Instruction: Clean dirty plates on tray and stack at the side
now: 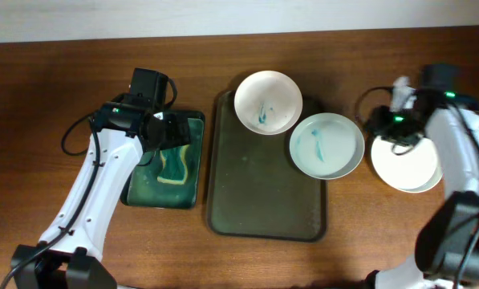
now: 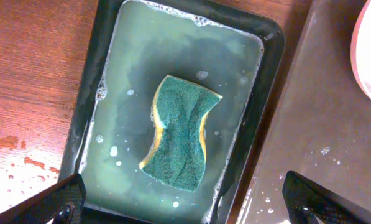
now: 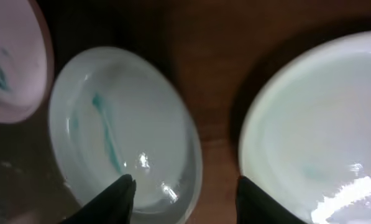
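Observation:
Two dirty plates sit on the dark tray (image 1: 255, 201): a white one with teal smears (image 1: 268, 101) at its far edge and a pale blue one (image 1: 327, 144) over its right edge. The pale blue plate also shows in the right wrist view (image 3: 123, 130). A clean white plate (image 1: 407, 167) lies on the table at the right, also in the right wrist view (image 3: 316, 124). My right gripper (image 3: 184, 196) is open and empty, above the gap between these two plates. My left gripper (image 2: 185, 202) is open above the green-and-yellow sponge (image 2: 180, 132) lying in soapy water.
The sponge lies in a black water basin (image 1: 135, 191) left of the tray, also seen in the left wrist view (image 2: 269, 68). Water drops wet the wood beside the basin. The table's far edge meets a white wall.

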You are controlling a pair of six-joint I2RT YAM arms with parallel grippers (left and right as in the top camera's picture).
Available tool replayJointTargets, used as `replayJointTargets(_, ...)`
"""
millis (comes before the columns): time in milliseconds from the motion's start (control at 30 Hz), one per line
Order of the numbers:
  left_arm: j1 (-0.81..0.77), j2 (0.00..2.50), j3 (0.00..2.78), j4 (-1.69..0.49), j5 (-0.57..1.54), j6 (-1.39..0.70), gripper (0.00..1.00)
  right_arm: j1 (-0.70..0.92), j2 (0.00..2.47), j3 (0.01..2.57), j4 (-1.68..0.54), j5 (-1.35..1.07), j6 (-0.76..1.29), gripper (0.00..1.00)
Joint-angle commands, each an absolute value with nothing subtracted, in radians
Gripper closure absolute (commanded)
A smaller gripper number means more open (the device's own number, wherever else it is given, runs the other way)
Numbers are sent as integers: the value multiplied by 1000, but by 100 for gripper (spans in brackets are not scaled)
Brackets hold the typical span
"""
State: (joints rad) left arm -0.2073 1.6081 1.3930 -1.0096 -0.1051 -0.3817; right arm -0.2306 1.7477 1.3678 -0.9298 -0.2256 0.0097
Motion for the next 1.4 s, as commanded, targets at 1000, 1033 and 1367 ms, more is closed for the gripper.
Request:
replayJointTargets(1000,-208,1599,1403,-1011,-102,-376,1,279,1781,1150,-879,-172,334,96)
replayJointTargets(1033,-208,1599,1403,-1011,-102,-376,1,279,1781,1139,-854,-173,336,96)
replayJointTargets(1367,-208,1618,1377,-1002,-76,-376,11,271,1767,1167,-828,-165,194,68)
